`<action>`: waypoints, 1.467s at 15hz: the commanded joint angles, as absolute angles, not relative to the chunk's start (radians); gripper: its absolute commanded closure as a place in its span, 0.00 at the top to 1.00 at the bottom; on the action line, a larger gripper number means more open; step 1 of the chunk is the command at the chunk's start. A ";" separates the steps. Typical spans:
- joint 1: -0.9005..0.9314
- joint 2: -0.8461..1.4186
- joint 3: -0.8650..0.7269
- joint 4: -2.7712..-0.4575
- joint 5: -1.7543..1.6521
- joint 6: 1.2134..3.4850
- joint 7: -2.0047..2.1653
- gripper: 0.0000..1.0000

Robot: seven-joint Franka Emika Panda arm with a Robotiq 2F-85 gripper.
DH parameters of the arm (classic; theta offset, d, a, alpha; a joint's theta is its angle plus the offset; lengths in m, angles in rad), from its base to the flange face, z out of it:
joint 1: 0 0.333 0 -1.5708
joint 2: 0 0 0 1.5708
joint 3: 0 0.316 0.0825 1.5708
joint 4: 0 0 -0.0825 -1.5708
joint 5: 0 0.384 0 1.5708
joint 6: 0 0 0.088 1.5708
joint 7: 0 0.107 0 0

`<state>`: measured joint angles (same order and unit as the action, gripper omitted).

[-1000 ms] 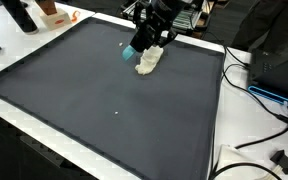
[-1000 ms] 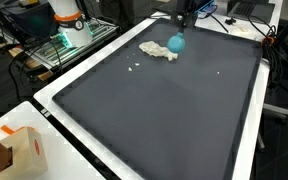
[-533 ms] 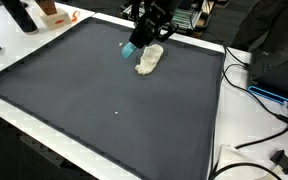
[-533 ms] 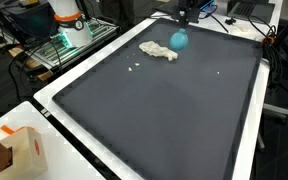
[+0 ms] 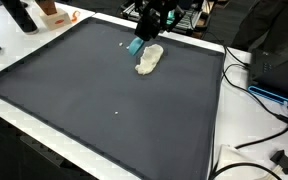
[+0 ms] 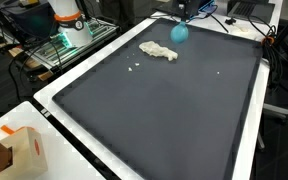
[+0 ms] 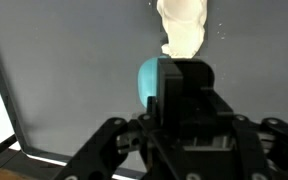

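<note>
My gripper (image 5: 141, 38) is shut on a teal blue rounded object (image 5: 134, 46) and holds it above the far part of the dark mat (image 5: 94, 100). In an exterior view the blue object (image 6: 180, 32) hangs under the gripper (image 6: 182, 22), just beside a cream crumpled cloth-like lump (image 6: 159, 50) that lies on the mat. The lump also shows in an exterior view (image 5: 150, 60). In the wrist view the blue object (image 7: 150, 78) sits against the black fingers (image 7: 189, 85), with the cream lump (image 7: 182, 28) beyond it.
Small white crumbs (image 6: 134, 68) lie on the mat, and a white speck (image 5: 118, 112) sits mid-mat. A cardboard box (image 6: 19, 150) stands off the near corner. Cables (image 5: 252, 92) and a dark bottle (image 5: 19, 14) lie beyond the mat's white border.
The gripper has lifted with the blue object, rising and shifting slightly away from the cream lump, which has stayed in place.
</note>
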<state>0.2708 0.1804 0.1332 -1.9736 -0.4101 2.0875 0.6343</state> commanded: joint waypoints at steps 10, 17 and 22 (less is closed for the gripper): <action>0.206 0.021 0.141 -2.102 -0.135 2.147 0.431 0.25; 0.174 -0.007 0.137 -2.109 0.036 2.118 0.301 0.25; 0.172 0.025 0.140 -2.075 0.011 2.120 0.320 0.50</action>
